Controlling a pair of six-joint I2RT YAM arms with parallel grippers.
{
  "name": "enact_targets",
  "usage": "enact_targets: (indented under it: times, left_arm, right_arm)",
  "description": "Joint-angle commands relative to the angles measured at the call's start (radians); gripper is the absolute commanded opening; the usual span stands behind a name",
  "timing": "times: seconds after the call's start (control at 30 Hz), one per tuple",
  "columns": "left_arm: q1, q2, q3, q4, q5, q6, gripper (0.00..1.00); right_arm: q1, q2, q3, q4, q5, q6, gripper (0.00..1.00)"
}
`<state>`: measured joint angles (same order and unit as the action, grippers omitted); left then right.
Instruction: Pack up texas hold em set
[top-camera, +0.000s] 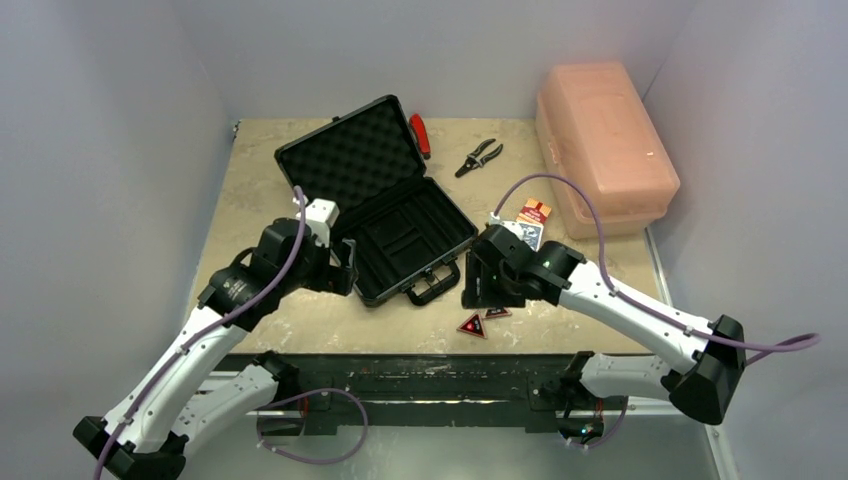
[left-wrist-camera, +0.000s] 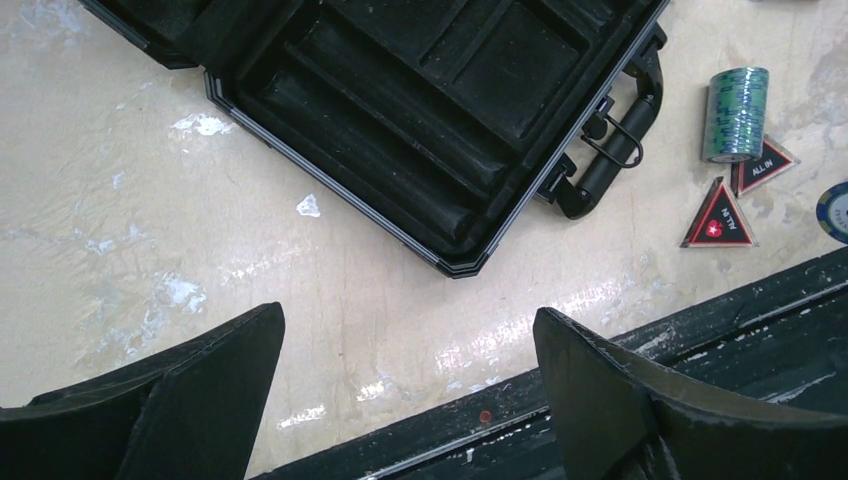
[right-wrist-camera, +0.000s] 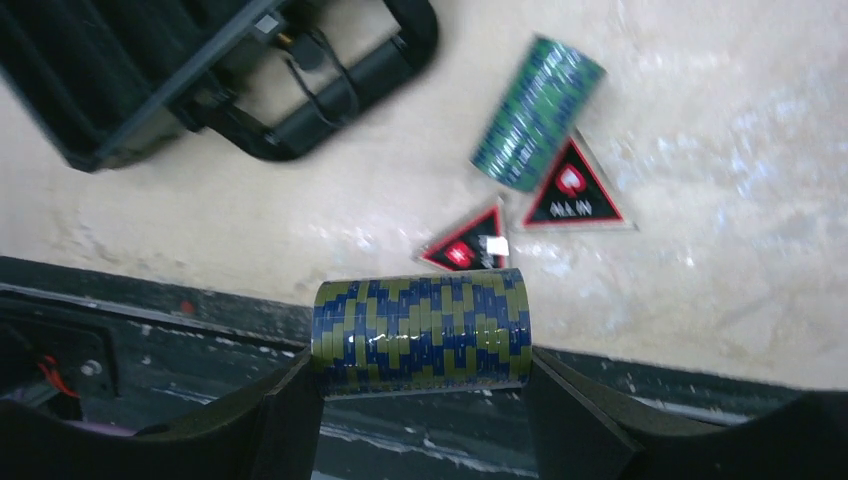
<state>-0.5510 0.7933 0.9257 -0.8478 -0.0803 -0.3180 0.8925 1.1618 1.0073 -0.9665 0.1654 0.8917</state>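
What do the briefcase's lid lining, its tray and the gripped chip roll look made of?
Lid lining: soft black foam, judging by egg-crate dimples. Tray: matte black moulded plastic, probably; rigid ridged slots. Chip roll: stacked blue-and-olive chips, plastic or clay composite, seemingly in glossy clear wrap.

Both arms (top-camera: 187, 353) wear white shells over black joints. A purple cable (top-camera: 545, 177) trails each (looping loose near the wrist). The fingers (left-wrist-camera: 180, 400) are black wedges.

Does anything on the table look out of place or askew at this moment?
Nothing is damaged or spilled. One loose chip roll lies on its side against an ALL IN triangle, outside the empty case.
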Motion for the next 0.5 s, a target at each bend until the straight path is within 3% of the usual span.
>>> enact_targets:
  times: [0.0, 0.27, 0.47]
  left_arm:
    - [-0.002, 0.007, 0.034, 0.013, -0.04, 0.017, 0.96]
    - [-0.002, 0.013, 0.041, 0.042, -0.02, -0.019, 0.95]
    - [-0.003, 0.042, 0.105, 0.041, 0.047, -0.092, 0.95]
  right_arm:
    - [0.006, 0.022, 0.119, 0.214, 0.03, -0.126, 0.34]
    - [0.006, -0.026, 0.113, 0.466, 0.019, -0.314, 0.31]
    - [0.006, -0.138, -0.003, 0.668, 0.016, -0.445, 0.3]
